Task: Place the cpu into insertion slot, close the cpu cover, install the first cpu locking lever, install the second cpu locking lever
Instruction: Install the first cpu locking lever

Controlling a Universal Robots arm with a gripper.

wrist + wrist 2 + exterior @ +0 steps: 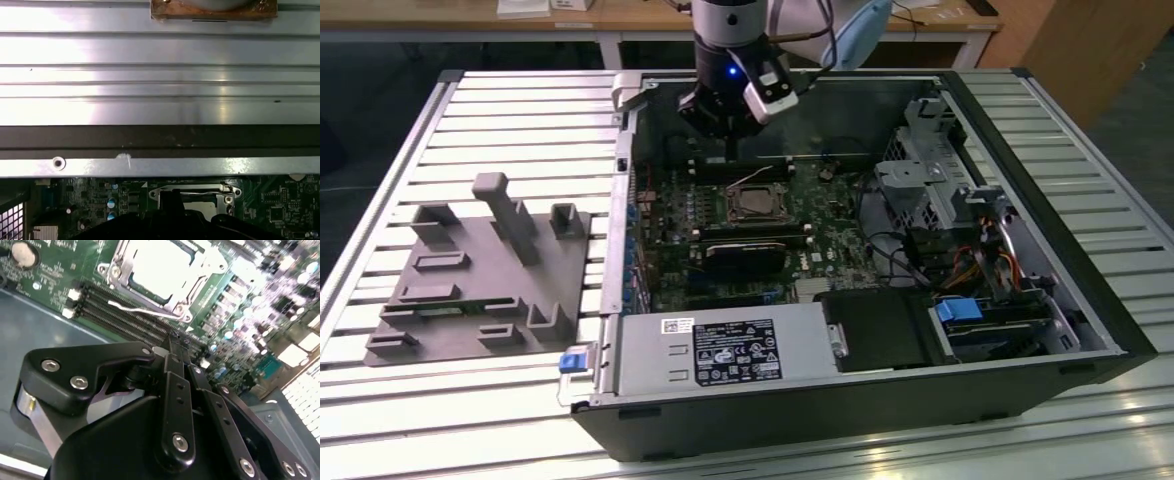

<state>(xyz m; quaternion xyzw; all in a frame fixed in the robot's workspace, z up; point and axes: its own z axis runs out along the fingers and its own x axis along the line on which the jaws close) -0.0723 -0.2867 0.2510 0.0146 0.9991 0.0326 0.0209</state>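
My gripper (726, 140) hangs over the far edge of the open computer case, above and behind the insertion slot (757, 205). In the second wrist view its black fingers (176, 352) lie pressed together with nothing between them, and the gripper (176, 339) stands apart from the socket. The cpu (157, 265) shows as a pale bright square lying in the slot. The silver cpu cover (120, 271) frames it and looks laid down flat. A thin wire locking lever (145, 312) runs along the socket's side. In the first wrist view the slot (195, 196) sits just past the case wall.
The case (1067, 250) lies open on a slatted metal table (520, 110). Memory slots (115, 315) run beside the socket. A black heatsink block (744, 258), cables and a drive cage (921, 180) fill the case. A grey fixture block (474, 270) stands at the exterior view's left.
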